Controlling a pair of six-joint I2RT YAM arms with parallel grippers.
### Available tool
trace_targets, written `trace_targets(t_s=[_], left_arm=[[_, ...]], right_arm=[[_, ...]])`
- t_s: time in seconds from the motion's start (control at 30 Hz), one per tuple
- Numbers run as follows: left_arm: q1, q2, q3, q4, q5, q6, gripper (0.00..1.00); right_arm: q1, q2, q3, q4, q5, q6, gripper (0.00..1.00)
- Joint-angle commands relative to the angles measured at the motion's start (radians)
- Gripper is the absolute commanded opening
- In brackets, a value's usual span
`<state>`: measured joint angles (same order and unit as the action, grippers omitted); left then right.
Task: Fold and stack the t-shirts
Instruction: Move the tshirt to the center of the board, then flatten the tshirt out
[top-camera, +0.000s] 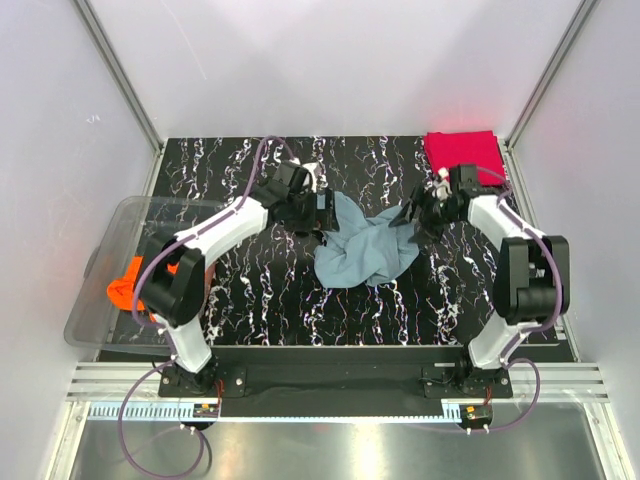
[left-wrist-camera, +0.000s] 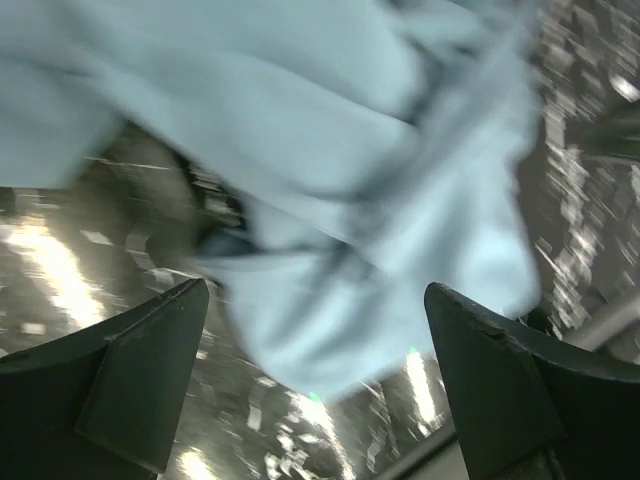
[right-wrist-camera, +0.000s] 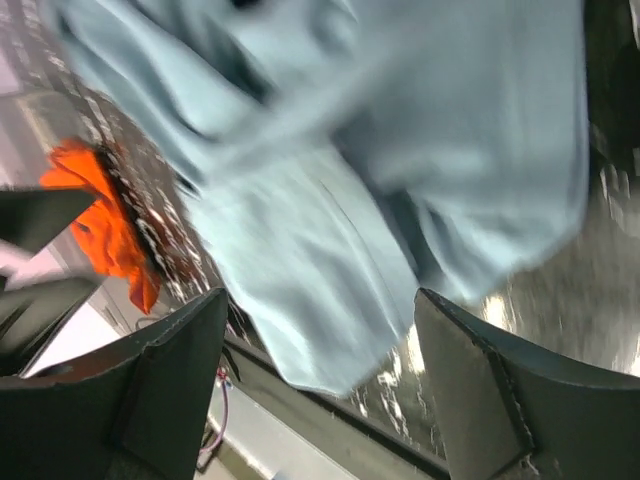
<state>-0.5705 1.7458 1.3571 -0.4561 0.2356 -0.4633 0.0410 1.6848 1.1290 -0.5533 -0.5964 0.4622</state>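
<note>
The grey-blue t-shirt lies crumpled in the middle of the black marbled table. It fills both wrist views, blurred in the left wrist view and clearer in the right wrist view. My left gripper is at the shirt's upper left edge, and in its own view the jaws stand wide apart with nothing gripped. My right gripper is at the shirt's upper right edge, and its own view shows it open too. The red t-shirt lies folded at the back right corner. The orange t-shirt sits bunched in the bin and also shows in the right wrist view.
A clear plastic bin stands at the table's left edge, holding the orange shirt. White walls and metal frame posts enclose the table on three sides. The arm bases are bolted at the near edge.
</note>
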Motion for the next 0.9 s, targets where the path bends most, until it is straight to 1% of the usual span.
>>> trace_targets(t_s=[0.0,0.03,0.1,0.17,0.27,0.37,0.4,0.47,0.5,0.53,0.57,0.6,0.63,0.67,0.7,0.73,0.77,0.8,0.83,0.87], left_arm=[[0.075,0.052,0.056,0.034,-0.035,-0.009,0.96],[0.084,0.072,0.065,0.036,-0.018,-0.029,0.96],[0.116,0.141,0.097,0.037,0.020,-0.041,0.95],[0.132,0.202,0.131,0.036,0.044,-0.041,0.93],[0.138,0.254,0.171,0.036,0.067,-0.054,0.92],[0.139,0.319,0.220,0.039,0.079,-0.057,0.90],[0.139,0.346,0.238,0.052,0.100,-0.066,0.85],[0.147,0.369,0.253,0.069,0.134,-0.078,0.77],[0.149,0.386,0.258,0.091,0.146,-0.083,0.72],[0.152,0.392,0.261,0.099,0.166,-0.092,0.68],[0.158,0.396,0.267,0.106,0.175,-0.095,0.58],[0.162,0.397,0.270,0.111,0.180,-0.098,0.50],[0.167,0.391,0.270,0.115,0.186,-0.104,0.43],[0.176,0.382,0.267,0.116,0.189,-0.104,0.25],[0.182,0.371,0.267,0.116,0.189,-0.103,0.20],[0.190,0.336,0.264,0.117,0.189,-0.098,0.13],[0.205,0.315,0.254,0.116,0.188,-0.098,0.07],[0.215,0.287,0.252,0.116,0.185,-0.100,0.00],[0.224,0.261,0.249,0.116,0.177,-0.104,0.00],[0.241,0.203,0.249,0.116,0.173,-0.104,0.00]], right_arm=[[0.005,0.074,0.139,0.038,-0.062,-0.050,0.83],[0.005,0.094,0.155,0.036,-0.060,-0.046,0.86],[0.013,0.145,0.198,0.038,-0.049,-0.046,0.86],[0.020,0.200,0.227,0.033,-0.062,-0.039,0.82],[0.049,0.246,0.264,0.020,-0.063,-0.011,0.77],[0.066,0.253,0.261,0.015,-0.019,0.021,0.76],[0.066,0.260,0.256,0.013,-0.002,0.023,0.74],[0.068,0.269,0.258,0.012,0.009,0.021,0.68],[0.068,0.276,0.267,0.001,0.010,0.012,0.60],[0.066,0.283,0.273,0.000,0.010,0.010,0.58],[0.068,0.292,0.282,-0.007,0.012,0.006,0.53],[0.068,0.297,0.288,-0.016,0.020,0.003,0.47],[0.069,0.299,0.298,-0.025,0.039,-0.002,0.32],[0.068,0.300,0.307,-0.039,0.052,-0.003,0.26],[0.066,0.296,0.333,-0.071,0.064,-0.005,0.18],[0.068,0.290,0.345,-0.089,0.095,-0.007,0.03],[0.066,0.270,0.360,-0.111,0.116,-0.008,0.00],[0.068,0.254,0.391,-0.153,0.135,-0.014,0.00],[0.068,0.237,0.405,-0.174,0.174,-0.014,0.00],[0.068,0.195,0.417,-0.189,0.194,-0.016,0.00]])
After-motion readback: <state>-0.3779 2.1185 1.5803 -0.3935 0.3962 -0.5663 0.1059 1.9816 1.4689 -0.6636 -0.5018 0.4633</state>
